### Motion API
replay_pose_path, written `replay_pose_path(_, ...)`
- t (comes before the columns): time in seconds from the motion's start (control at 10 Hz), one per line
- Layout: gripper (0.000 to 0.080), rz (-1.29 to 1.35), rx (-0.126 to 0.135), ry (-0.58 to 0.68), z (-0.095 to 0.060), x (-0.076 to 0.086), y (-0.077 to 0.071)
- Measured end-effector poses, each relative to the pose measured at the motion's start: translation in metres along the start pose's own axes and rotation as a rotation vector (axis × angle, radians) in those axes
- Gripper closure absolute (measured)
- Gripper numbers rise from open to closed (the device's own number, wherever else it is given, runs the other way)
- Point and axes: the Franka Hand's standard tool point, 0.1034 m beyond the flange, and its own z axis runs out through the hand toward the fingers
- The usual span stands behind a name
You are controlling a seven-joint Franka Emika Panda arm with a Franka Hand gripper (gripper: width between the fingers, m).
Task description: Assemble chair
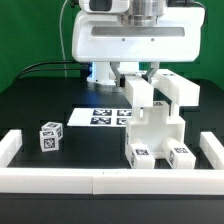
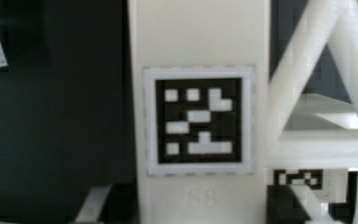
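White chair parts (image 1: 160, 112) on a black tabletop (image 1: 40, 105), against a green backdrop (image 1: 30, 30).
The parts carry square black-and-white tags; the wrist view shows one tag (image 2: 201, 112) on a white panel (image 2: 201, 40). The white cube (image 1: 51, 135) at the exterior view's lower left and the white marker board (image 1: 105, 117) bear different patterns.

I see the black table (image 1: 40, 100) carrying the marker board (image 1: 104, 116), a small tagged white block (image 1: 50, 136), the part-built chair (image 1: 160, 128) and a low white fence (image 1: 100, 181) along its near edge.
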Motion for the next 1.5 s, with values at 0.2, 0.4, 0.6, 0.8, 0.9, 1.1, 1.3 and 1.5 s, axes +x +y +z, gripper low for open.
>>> replay_pose_path(0.2, 0.0512, -0.022, 0.001, -0.001, 0.000, -0.001, -0.003)
replay_pose_path(0.4, 0.0512, -0.016, -0.001, -0.004, 0.002, -0.001, -0.007)
replay_pose_path(0.6, 0.0512, 0.009, -0.006, -0.014, 0.009, -0.002, -0.009)
replay_pose_path(0.8, 0.0512, 0.005, -0.011, -0.014, 0.013, -0.002, -0.009)
replay_pose_path(0.9, 0.0512, 0.003, -0.015, -0.008, 0.015, -0.002, -0.009)
replay_pose_path(1.1, 0.0512, 0.005, -0.026, -0.002, 0.025, -0.003, -0.010)
replay_pose_path(1.3, 0.0512, 0.010, -0.035, 0.006, 0.029, 0.000, -0.009)
replay_pose_path(1.5, 0.0512, 0.013, -0.040, 0.022, 0.030, 0.004, -0.009)
